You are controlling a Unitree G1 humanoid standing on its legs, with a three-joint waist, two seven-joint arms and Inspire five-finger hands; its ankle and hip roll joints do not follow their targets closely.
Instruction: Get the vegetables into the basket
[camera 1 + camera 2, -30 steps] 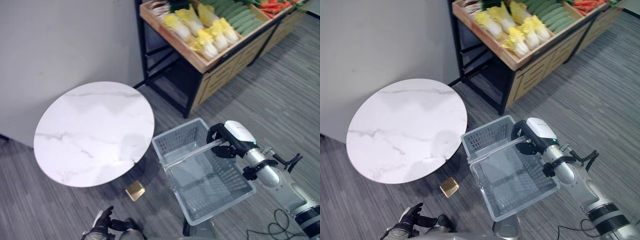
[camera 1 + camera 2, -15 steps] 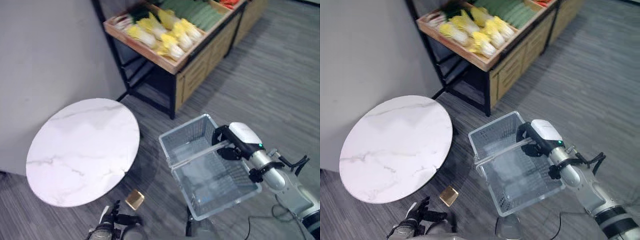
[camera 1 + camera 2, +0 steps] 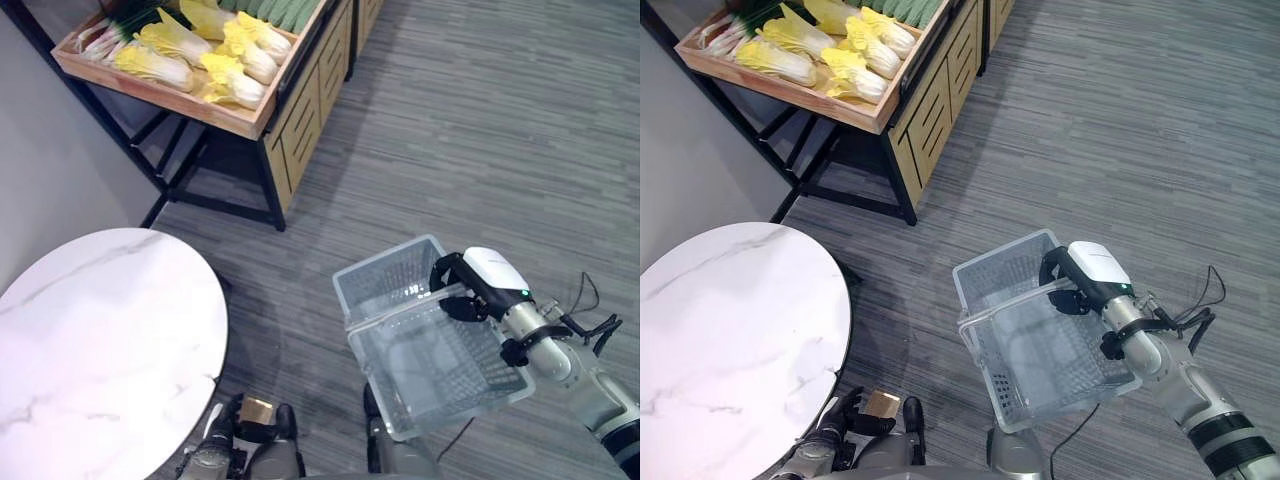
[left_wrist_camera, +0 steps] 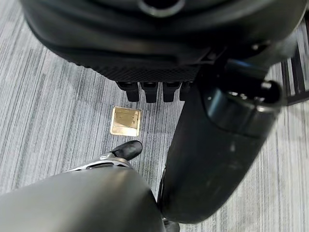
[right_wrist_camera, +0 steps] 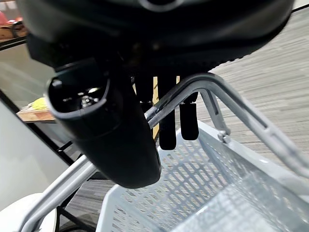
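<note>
A grey plastic basket (image 3: 388,258) hangs empty over the carpet, carried by its handle (image 5: 193,89). My right hand (image 3: 465,290) is shut on that handle, thumb (image 5: 111,140) in front and fingers behind the bar. The vegetables lie in a wooden shelf tray (image 3: 170,98) at the far left: yellow-white cabbages (image 3: 225,65), green cucumbers (image 3: 285,10) and leeks (image 3: 100,30). They are well away from the basket. My left hand (image 3: 213,452) hangs just above table height, fingers (image 4: 145,92) relaxed and holding nothing.
A round white marble table (image 3: 90,350) stands at the near left. A small gold square plate (image 4: 126,121) is set in the carpet below my left hand. The shelf's black frame and wooden drawers (image 3: 300,110) stand ahead; grey carpet (image 3: 480,130) stretches to the right.
The whole view has swung round, so the table and shelf now sit further left. The basket stays in my right hand. My left hand still hangs just above table height.
</note>
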